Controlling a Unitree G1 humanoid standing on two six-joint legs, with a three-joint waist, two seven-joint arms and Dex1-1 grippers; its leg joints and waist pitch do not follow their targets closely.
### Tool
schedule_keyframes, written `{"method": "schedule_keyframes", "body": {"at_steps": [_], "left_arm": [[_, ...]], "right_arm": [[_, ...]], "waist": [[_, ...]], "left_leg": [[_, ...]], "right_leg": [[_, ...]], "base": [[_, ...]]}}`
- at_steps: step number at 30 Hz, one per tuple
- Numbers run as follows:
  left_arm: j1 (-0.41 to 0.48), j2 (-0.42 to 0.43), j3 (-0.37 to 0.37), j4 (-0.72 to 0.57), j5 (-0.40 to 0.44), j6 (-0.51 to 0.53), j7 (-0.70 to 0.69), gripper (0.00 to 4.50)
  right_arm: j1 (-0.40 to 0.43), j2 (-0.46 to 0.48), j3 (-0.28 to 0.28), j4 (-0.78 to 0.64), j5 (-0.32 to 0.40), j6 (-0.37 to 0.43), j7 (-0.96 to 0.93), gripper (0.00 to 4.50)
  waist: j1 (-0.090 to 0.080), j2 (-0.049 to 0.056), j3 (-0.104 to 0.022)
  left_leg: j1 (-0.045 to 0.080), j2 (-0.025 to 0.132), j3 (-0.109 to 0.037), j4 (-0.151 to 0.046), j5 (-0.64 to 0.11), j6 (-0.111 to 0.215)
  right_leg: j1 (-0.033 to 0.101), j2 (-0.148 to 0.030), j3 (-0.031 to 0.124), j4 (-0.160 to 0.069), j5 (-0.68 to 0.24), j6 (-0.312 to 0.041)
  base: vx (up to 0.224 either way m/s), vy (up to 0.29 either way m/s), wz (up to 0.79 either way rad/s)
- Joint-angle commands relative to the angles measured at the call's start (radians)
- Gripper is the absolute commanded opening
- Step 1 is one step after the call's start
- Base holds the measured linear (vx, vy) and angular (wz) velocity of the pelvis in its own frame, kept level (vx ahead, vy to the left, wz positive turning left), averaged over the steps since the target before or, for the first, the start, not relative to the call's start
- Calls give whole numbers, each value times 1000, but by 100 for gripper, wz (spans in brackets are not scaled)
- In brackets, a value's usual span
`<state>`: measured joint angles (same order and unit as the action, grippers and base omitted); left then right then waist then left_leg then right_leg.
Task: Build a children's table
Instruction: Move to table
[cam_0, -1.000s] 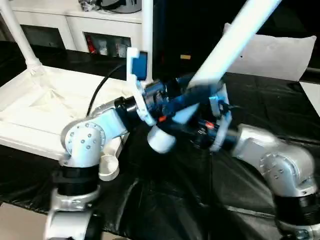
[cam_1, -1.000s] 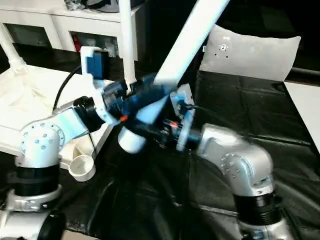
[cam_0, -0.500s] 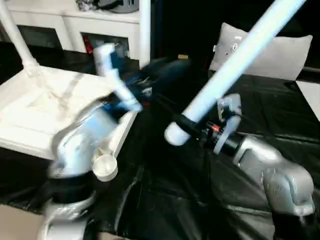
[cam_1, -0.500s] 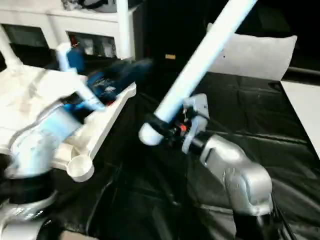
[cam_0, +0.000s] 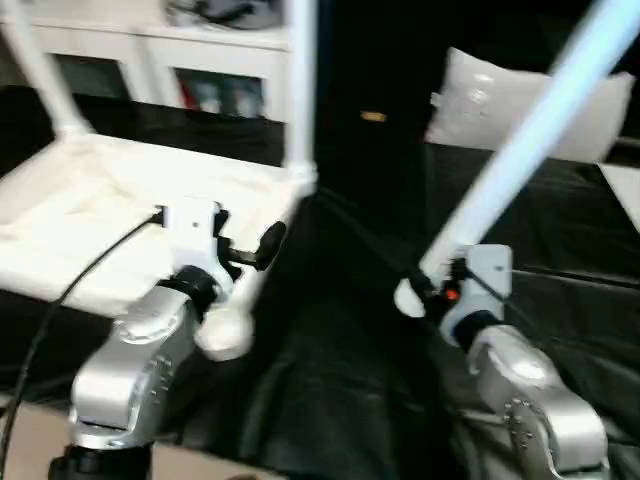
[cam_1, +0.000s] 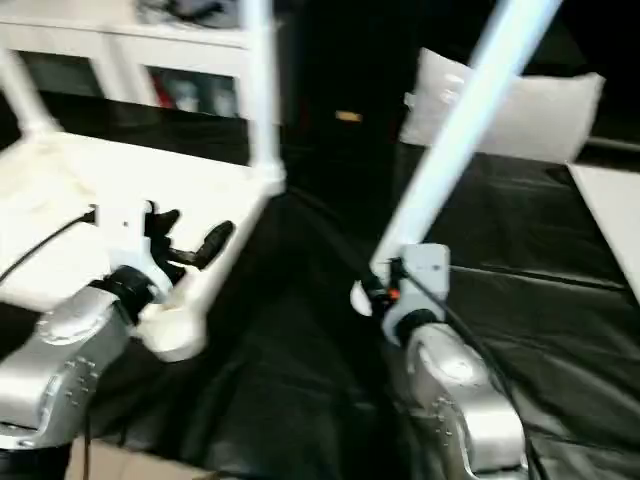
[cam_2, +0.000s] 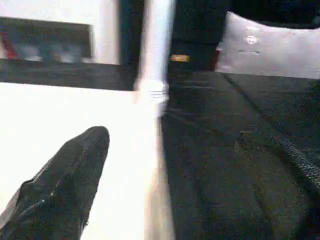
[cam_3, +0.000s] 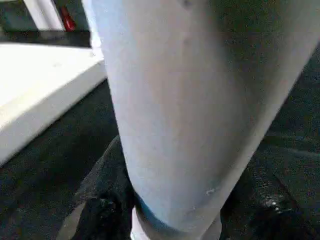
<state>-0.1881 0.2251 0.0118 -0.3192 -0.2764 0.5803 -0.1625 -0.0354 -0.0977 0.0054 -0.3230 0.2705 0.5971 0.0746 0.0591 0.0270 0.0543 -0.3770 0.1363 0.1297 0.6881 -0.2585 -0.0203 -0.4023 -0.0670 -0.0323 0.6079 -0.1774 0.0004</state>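
A: Where does the build stand?

B: The tabletop (cam_0: 110, 220) lies upside down on the black-covered desk (cam_0: 340, 400), two legs (cam_0: 300, 90) already upright in its far sockets. The right pincer (cam_0: 432, 290) grips a third leg (cam_0: 530, 150) near its thick end, slanting up and away.

A: And the left pincer (cam_0: 245, 250)?

B: Wide open, empty, hovering at the near corner socket (cam_0: 222, 335). I'd swing the leg's butt over that socket, upright it, then press straight down.
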Motion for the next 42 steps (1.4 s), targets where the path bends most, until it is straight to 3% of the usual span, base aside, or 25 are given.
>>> {"method": "schedule_keyframes", "body": {"at_steps": [1,4,6,8,9,10,13,15,16,18,20,21,22,23,25,28,32,34,35,36,37,38,39,41,42], "left_arm": [[-2,4,-4,22,28,-9,17,450],[-1,5,-5,19,32,-11,19,450],[13,9,-14,10,44,-21,21,450],[19,5,-12,10,43,-25,19,450],[21,3,-12,12,47,-29,18,450],[21,4,-12,14,50,-31,17,450],[18,3,-11,23,55,-37,12,450],[14,7,-16,25,60,-37,7,450],[13,7,-16,25,60,-36,7,450],[14,4,-16,18,58,-30,10,450],[19,4,-16,13,59,-30,9,450],[29,4,-18,8,61,-29,9,450],[34,3,-20,4,61,-28,9,450],[43,1,-24,-2,61,-23,11,450],[51,-5,-29,-7,60,-21,14,450],[56,-14,-34,-9,61,-21,18,450],[56,-28,-34,-13,64,-14,26,450],[58,-37,-34,-15,56,-12,27,450],[54,-39,-41,-14,66,-9,37,450],[48,-31,-50,-11,82,-13,40,450],[45,-31,-53,-10,88,-11,45,450],[41,-30,-55,-8,94,-10,50,450],[36,-40,-51,-5,95,-5,61,450],[30,-62,-42,-3,84,-4,70,450],[30,-62,-42,-3,84,-4,70,450]], "right_arm": [[-5,12,0,-27,21,0,2,189],[-5,15,2,-28,20,-2,-4,189],[1,19,18,-27,10,-19,1,189],[-1,28,22,-22,10,-26,4,189],[-1,31,24,-20,7,-29,7,189],[-1,31,25,-19,4,-31,9,189],[0,30,32,-16,-5,-33,7,189],[0,26,34,-16,-6,-32,5,189],[0,23,35,-16,-7,-30,7,189],[1,14,45,-19,-12,-29,21,189],[4,14,47,-19,-14,-36,26,189],[6,12,49,-21,-15,-34,34,189],[6,7,52,-22,-16,-34,41,189],[5,-7,62,-26,-17,-40,61,189],[-2,-21,68,-26,-15,-38,81,189],[-10,-33,65,-26,-7,-36,95,189],[-18,-43,51,-28,20,-19,115,189],[-20,-48,51,-31,17,-10,119,189],[-26,-56,52,-32,12,0,126,189],[-30,-59,52,-31,7,3,126,189],[-32,-59,52,-30,6,4,127,189],[-35,-60,51,-29,5,6,128,189],[-38,-65,51,-26,4,6,129,189],[-42,-73,41,-15,5,-8,134,189],[-42,-73,41,-15,5,-8,134,189]], "waist": [[-41,0,-32],[-55,10,-22],[-34,1,-3],[-23,-55,-47],[-35,-59,-61],[-29,-38,-59],[-16,-17,-61],[-81,38,-77],[-85,58,-73],[-83,30,-67],[-48,-26,-55],[-36,-54,-64],[2,-34,-52],[-36,-37,-58],[-44,-22,-50],[-121,37,-52],[-103,15,-56],[-66,-24,-65],[-42,-42,-56],[-36,-28,-48],[-58,11,-26],[-106,45,-26],[-102,68,-29],[-93,87,-29],[-98,78,-40]], "left_leg": [[104,79,30,-120,-277,-12],[96,118,119,-219,-540,-48],[-46,134,118,-326,-740,-34],[39,71,109,-123,-439,-73],[-39,7,-60,137,-134,-13],[-80,-10,-100,169,-77,-33],[-74,14,-90,3,44,20],[72,30,-105,-118,282,422],[92,40,-114,-124,303,508],[72,127,-35,-162,247,408],[75,69,75,-131,-72,178],[64,29,74,-39,-180,103],[-49,67,-59,75,-178,78],[-92,46,-113,108,-108,10],[-72,19,-98,-8,-70,12],[36,18,-91,-163,-57,322],[56,91,-114,-161,291,546],[9,53,-68,-109,16,310],[-40,63,-94,4,-84,131],[-24,79,-113,14,-90,49],[-28,63,-164,-71,-201,-26],[-21,103,-275,-228,-641,-172],[4,56,-309,-261,-765,-308],[23,21,-328,-267,-704,-373],[41,71,-263,-240,-685,-368]], "right_leg": [[-42,-25,70,-94,-467,-190],[-51,13,-55,49,-317,-115],[111,-33,-110,191,-243,-27],[43,-180,50,-7,-695,45],[72,-338,176,-145,-835,-3],[92,-335,166,-132,-832,3],[117,-183,57,-92,-251,-301],[6,30,-54,54,-184,-188],[-28,38,-64,106,-203,-136],[-40,-1,-54,119,-166,-36],[-34,-82,26,-31,-252,-68],[-9,-144,126,-95,-373,-109],[83,-360,225,-154,-502,-165],[111,-330,176,-132,-552,-181],[82,-184,78,-125,-517,-228],[-4,44,-38,31,-316,-133],[-34,-13,-40,104,-141,1],[8,-150,72,-25,-119,-63],[74,-294,147,-98,-223,-193],[61,-287,135,-104,-307,-229],[79,-173,-35,-64,-456,-217],[69,-12,-52,79,-326,-88],[64,42,-51,127,-208,-22],[46,71,-43,146,-190,-50],[27,53,-41,133,-141,-34]], "base": [[-86,207,-32],[-80,213,-49],[-86,176,-51],[-41,63,-18],[32,57,-8],[2,115,-18],[11,165,-9],[23,221,5],[13,222,9],[6,218,-12],[-34,175,-68],[14,193,-56],[13,224,-46],[13,224,-46],[-39,266,-24],[-26,276,3],[-47,232,3],[-89,162,-7],[-100,174,-6],[-96,199,-6],[-86,189,23],[-86,189,23],[-86,174,55],[-84,87,68],[-79,18,63]]}}
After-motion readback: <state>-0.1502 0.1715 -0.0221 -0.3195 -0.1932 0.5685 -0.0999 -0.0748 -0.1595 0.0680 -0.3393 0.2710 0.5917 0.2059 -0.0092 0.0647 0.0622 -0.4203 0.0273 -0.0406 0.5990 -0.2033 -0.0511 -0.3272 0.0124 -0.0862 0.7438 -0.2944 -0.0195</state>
